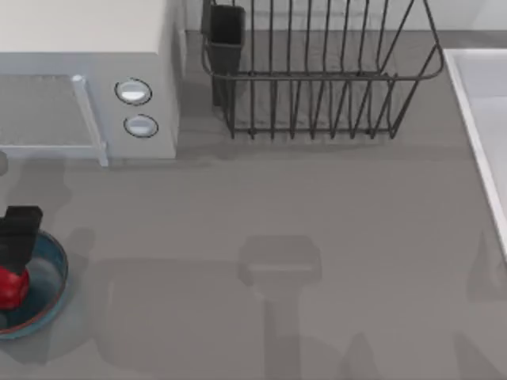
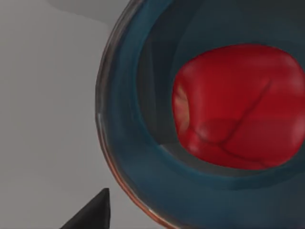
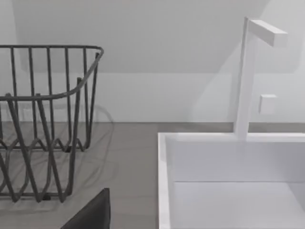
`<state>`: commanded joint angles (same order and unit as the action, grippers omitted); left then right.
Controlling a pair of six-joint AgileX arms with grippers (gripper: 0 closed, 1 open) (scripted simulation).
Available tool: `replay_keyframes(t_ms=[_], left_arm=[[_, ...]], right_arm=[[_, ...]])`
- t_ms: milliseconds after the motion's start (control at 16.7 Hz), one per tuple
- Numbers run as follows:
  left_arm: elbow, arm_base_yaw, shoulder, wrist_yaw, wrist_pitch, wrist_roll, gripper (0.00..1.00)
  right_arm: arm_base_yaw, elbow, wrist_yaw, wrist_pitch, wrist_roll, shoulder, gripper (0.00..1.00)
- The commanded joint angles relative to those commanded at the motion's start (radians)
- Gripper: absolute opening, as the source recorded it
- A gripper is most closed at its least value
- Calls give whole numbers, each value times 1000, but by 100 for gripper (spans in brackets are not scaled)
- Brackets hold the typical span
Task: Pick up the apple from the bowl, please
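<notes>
Right up close in the left wrist view sits the apple (image 2: 238, 107) — red, shiny and a bit lumpy, with thin dark lines across its skin. It rests inside the bowl (image 2: 124, 143), on the grey-blue inner part, and the blue rim curves around it. One dark fingertip (image 2: 93, 214) of the left gripper pokes in just outside the rim, over the grey table (image 2: 43, 119). I cannot tell if the left gripper's fingers are spread or closed.

From above, the left gripper (image 1: 17, 233) is a black shape at the far left side of the table, hanging over the back part of the bowl (image 1: 55, 285). The apple (image 1: 12, 286) lies in the bowl just in front of that black shape, and the two look like they touch or nearly touch — I cannot tell which. The apple is much smaller than the bowl.

Farther out, a white microwave (image 1: 87, 79) with two round knobs (image 1: 133, 92) stands behind the bowl, at the table's back left. A dark wire dish rack (image 1: 317, 79) stands at the back middle, with a small dark cup-shaped holder (image 1: 226, 36) on its left end. A white sink (image 1: 483, 119) fills the right edge.

In the right wrist view, a dark fingertip (image 3: 93, 214) shows low down, with the wire rack (image 3: 43, 124) on one side and the white sink (image 3: 228, 181) with its tall white tap (image 3: 245, 76) on the other.
</notes>
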<state>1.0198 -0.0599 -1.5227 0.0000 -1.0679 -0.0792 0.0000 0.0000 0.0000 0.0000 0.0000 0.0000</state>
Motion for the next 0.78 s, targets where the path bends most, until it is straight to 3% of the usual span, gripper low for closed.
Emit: replay_keyframes(t_ms=[420, 780], left_arm=[[-30, 4, -16, 0, 41, 0, 100], [-179, -1, -142, 0, 343, -4, 100]], right_arm=[[0, 0, 0, 0, 0, 0, 100], [0, 0, 0, 0, 0, 0, 100]])
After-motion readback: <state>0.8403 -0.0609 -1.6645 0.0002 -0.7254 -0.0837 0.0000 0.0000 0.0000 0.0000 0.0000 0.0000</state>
